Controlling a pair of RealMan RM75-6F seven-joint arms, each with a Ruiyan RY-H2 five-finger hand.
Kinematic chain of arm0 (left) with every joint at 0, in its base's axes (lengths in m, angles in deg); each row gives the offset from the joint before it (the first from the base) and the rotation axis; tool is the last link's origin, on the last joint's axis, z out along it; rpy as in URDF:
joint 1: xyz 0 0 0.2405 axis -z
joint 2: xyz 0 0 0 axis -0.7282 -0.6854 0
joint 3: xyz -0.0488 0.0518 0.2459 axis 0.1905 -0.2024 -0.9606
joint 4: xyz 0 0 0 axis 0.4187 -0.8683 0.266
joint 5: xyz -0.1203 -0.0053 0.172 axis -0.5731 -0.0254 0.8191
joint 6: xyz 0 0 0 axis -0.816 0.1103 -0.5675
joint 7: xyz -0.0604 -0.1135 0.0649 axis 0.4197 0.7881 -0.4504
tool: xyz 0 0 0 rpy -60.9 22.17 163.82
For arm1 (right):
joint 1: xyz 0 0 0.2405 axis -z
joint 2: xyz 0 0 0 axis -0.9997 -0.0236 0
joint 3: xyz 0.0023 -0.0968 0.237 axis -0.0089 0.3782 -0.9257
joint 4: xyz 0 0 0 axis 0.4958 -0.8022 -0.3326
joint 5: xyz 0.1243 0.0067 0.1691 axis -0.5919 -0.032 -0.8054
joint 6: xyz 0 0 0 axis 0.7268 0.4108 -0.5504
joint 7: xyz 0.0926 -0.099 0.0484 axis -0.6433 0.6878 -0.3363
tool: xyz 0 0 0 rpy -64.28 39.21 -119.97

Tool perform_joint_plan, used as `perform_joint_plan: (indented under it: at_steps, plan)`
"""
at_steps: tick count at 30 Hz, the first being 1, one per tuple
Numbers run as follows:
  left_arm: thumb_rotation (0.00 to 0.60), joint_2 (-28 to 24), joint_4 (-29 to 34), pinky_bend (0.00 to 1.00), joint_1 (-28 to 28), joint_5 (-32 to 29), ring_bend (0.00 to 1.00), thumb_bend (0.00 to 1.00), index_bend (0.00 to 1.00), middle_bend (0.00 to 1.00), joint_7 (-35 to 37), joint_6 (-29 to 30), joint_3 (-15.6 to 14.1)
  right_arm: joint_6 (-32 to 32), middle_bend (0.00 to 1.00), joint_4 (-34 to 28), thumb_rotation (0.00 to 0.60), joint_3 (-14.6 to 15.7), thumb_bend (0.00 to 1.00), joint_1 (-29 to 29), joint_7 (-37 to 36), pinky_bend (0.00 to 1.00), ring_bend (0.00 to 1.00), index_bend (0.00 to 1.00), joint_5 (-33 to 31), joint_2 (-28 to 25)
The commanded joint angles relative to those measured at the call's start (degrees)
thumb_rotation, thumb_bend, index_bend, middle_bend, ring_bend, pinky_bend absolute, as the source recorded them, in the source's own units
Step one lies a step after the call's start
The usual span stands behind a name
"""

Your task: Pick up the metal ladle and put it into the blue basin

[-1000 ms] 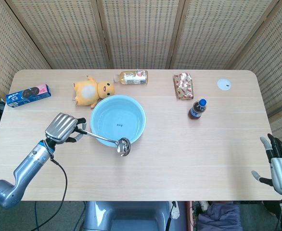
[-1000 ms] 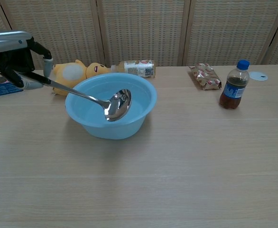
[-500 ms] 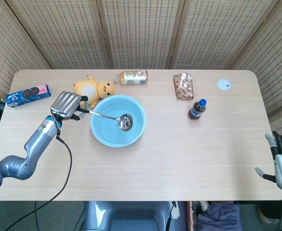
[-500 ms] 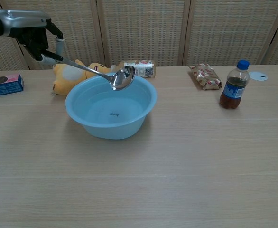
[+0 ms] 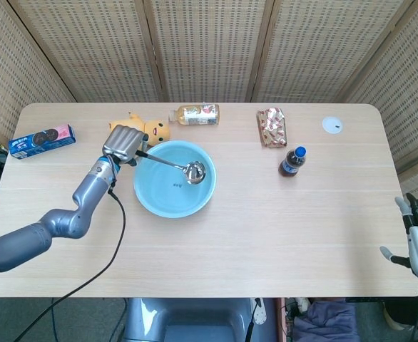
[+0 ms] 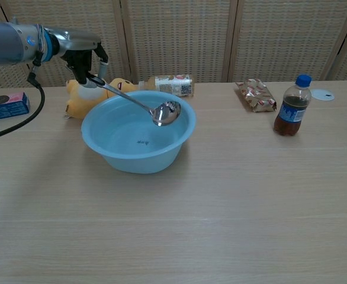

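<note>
Head view: left hand (image 5: pixel 124 144) grips metal ladle (image 5: pixel 172 164) over blue basin (image 5: pixel 149 200), labels unreadable.

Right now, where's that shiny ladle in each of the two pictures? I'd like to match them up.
Head view: the metal ladle is left of centre, its bowl over the blue basin, its handle held by the left hand.
Chest view: the metal ladle is upper left, slanting down into the blue basin.
Shared landmark: the yellow plush toy behind the basin.

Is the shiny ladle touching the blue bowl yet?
Cannot tell. In the chest view the ladle sits low by the blue basin's far wall, held by the left hand; no clear gap shows.
</note>
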Motion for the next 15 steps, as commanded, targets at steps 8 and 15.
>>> perform_joint_plan:
  at_steps: [8, 15]
  plan:
    - [0.600, 4.3, -5.3, 1.00, 3.6, -3.7, 1.00, 0.71, 0.83, 1.00, -6.1, -0.1, -2.9, -0.4, 0.00, 0.2, 0.600, -0.2, 0.00, -0.1, -1.0, 0.00, 0.00, 0.00, -0.4, -0.3]
    - [0.600, 6.1, -7.3, 1.00, 4.4, -4.4, 1.00, 0.71, 0.83, 1.00, -9.3, 0.6, -4.7, -0.8, 0.00, 0.6, 0.600, -0.3, 0.00, -0.2, -1.6, 0.00, 0.00, 0.00, -0.9, -0.4]
